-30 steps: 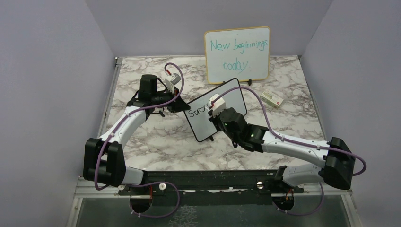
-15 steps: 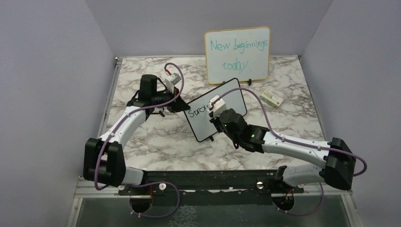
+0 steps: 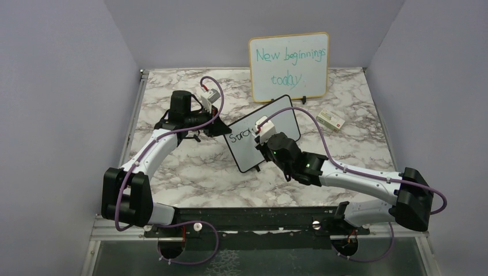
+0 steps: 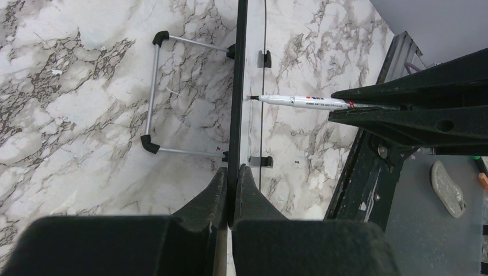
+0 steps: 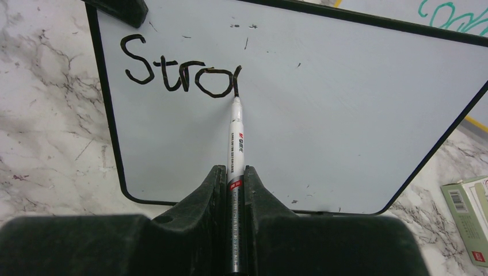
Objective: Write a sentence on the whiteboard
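The small black-framed whiteboard [image 3: 282,118] stands tilted at the table's middle, with black letters "Stro" and a fresh stroke on it [image 5: 345,126]. My left gripper [image 3: 221,127] is shut on the board's left edge, seen edge-on in the left wrist view [image 4: 236,86]. My right gripper [image 3: 262,138] is shut on a white marker [image 5: 235,144]. The marker's tip touches the board just right of the "o". The marker [image 4: 299,102] also shows in the left wrist view, tip against the board's face.
A larger wood-framed board [image 3: 289,66] with teal writing "New beginnings today" stands at the back. A small white-green box [image 3: 331,120] lies right of the boards, also in the right wrist view [image 5: 469,213]. The board's wire stand [image 4: 155,95] rests on the marble table.
The right gripper and marker have shifted very slightly; the left arm and the board have not moved.
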Controlling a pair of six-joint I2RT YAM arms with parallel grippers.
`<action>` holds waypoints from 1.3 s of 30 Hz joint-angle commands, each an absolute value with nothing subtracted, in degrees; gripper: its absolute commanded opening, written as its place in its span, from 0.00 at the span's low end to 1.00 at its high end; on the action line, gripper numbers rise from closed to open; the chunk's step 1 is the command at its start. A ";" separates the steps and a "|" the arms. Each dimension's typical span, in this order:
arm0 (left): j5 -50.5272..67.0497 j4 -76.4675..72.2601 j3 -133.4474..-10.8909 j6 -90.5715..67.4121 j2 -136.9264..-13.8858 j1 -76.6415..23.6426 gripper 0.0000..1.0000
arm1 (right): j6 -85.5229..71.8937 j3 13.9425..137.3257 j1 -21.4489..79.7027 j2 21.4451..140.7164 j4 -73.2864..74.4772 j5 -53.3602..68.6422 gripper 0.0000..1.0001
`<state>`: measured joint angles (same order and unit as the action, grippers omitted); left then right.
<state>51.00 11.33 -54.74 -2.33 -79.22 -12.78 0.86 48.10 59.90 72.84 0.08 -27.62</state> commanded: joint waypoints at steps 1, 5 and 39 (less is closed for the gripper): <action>45.01 17.49 -53.09 1.59 -82.05 -14.41 0.00 | 0.41 48.10 59.68 72.05 -2.27 -27.45 0.01; 45.06 17.49 -53.11 1.60 -82.08 -14.50 0.00 | 1.02 48.75 59.68 72.41 -3.22 -27.68 0.01; 44.46 17.93 -53.17 1.93 -82.00 -14.76 0.00 | 1.10 50.21 58.49 73.90 -3.69 -31.69 0.00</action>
